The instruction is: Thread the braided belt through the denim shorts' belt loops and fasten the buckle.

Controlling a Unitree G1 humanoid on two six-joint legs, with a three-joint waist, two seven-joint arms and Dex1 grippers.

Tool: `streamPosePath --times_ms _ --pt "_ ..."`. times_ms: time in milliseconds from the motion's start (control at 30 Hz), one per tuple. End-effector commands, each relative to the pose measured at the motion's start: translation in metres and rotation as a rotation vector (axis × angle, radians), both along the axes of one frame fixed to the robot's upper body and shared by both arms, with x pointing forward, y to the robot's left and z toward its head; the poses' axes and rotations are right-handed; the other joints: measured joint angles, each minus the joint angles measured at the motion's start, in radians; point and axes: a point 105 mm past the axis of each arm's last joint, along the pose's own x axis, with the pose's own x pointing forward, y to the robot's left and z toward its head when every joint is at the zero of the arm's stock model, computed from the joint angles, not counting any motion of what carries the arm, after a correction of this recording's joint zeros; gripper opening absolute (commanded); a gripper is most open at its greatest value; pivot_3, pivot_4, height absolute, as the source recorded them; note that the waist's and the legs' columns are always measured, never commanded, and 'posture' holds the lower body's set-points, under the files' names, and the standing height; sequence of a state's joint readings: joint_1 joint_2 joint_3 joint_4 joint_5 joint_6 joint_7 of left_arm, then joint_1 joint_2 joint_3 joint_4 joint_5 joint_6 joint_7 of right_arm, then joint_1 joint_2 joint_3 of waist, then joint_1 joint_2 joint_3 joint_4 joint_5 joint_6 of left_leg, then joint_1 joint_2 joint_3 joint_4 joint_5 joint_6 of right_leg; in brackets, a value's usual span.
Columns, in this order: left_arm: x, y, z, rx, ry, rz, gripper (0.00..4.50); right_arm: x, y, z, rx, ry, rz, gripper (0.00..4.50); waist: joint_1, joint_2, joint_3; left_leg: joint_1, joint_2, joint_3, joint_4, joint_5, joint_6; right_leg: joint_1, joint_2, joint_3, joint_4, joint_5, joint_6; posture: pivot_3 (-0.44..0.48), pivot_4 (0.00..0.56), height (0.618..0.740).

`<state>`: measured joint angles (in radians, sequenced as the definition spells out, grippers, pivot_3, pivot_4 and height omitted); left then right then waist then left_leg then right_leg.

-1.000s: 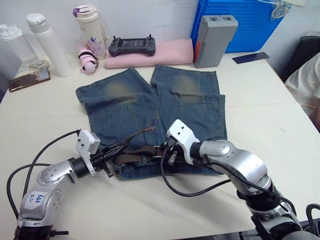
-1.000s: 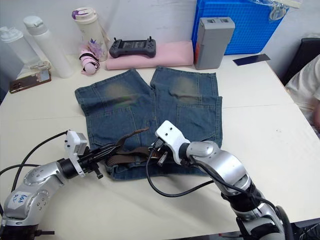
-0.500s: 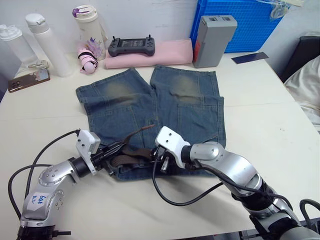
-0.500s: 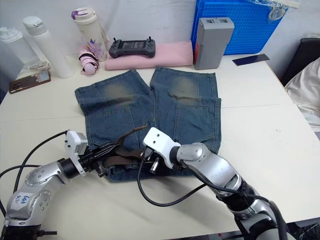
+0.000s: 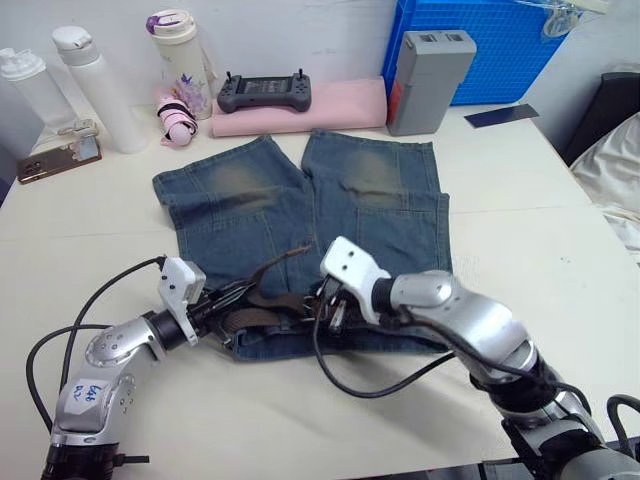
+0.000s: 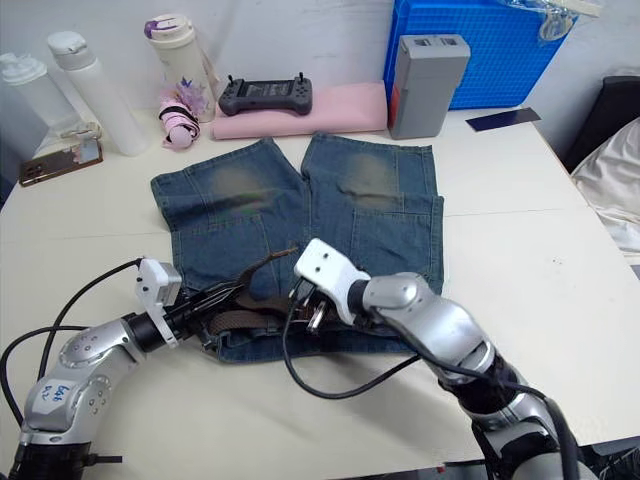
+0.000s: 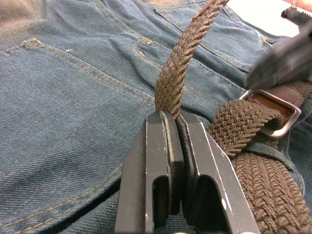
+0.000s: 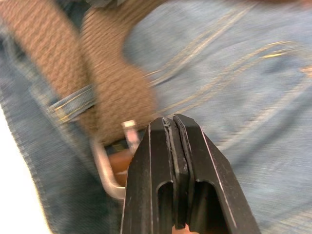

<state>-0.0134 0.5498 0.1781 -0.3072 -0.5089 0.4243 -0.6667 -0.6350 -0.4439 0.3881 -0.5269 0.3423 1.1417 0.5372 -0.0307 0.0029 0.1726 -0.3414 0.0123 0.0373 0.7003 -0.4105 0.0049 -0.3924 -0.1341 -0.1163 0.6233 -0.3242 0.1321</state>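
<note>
Left wrist view gives me the clearest read: my left claw (image 7: 171, 127) is pinched tight on the free tail of the braided belt (image 7: 183, 73), which rises from between the fingers and arcs up over the denim shorts (image 7: 63, 97). Just beside it the silver buckle (image 7: 273, 113) lies on the waistband with a loop of the braid passing through its frame.

From the right wrist camera, my right claw (image 8: 171, 127) has its fingers pressed together with nothing I can make out between them, its tip right at the buckle (image 8: 109, 168) and a belt loop (image 8: 73, 102) crossing the strap next to it.

From the head camera I see both claws meeting at the near edge of the shorts (image 5: 300, 210), the waistband end, on the white tabletop (image 5: 520, 230). The left claw (image 5: 232, 302) comes in from the left and the right claw (image 5: 330, 310) from the right, with the belt (image 5: 270, 305) bunched along the waistband between them and its tail curling upward.

Farther back, past the two legs, lie a pink rolled cloth (image 5: 320, 105) with a black controller (image 5: 264, 93) resting on it, a grey box (image 5: 430, 65), a blue crate (image 5: 480, 40), and bottles (image 5: 95, 85) at the far left.
</note>
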Motion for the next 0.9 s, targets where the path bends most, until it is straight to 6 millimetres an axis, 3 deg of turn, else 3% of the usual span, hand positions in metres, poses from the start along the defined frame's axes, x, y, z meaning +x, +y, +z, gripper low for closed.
streamPosePath --times_ms 33,300,900 --pt "-0.004 -0.005 0.007 -0.001 -0.038 -0.022 0.0 -0.011 0.002 0.021 0.051 -0.015 0.067 0.01 0.0 0.0 0.0 0.0 0.0 0.0 0.0 0.0 0.0 0.0 0.0 0.0 0.0 0.0 0.0 0.0 0.15 0.74" --pt "-0.005 -0.006 0.006 -0.006 -0.039 -0.019 0.0 -0.023 0.005 0.008 0.017 0.063 0.132 0.01 0.0 0.0 0.0 0.0 0.0 0.0 0.0 0.0 0.0 0.0 0.0 0.0 0.0 0.0 0.0 0.0 0.15 0.74" --pt "-0.011 -0.008 0.005 -0.016 -0.034 -0.007 0.0 -0.01 0.006 -0.012 -0.06 0.08 0.148 0.01 0.0 0.0 0.0 0.0 0.0 0.0 0.0 0.0 0.0 0.0 0.0 0.0 0.0 0.0 0.0 0.0 0.15 0.74"
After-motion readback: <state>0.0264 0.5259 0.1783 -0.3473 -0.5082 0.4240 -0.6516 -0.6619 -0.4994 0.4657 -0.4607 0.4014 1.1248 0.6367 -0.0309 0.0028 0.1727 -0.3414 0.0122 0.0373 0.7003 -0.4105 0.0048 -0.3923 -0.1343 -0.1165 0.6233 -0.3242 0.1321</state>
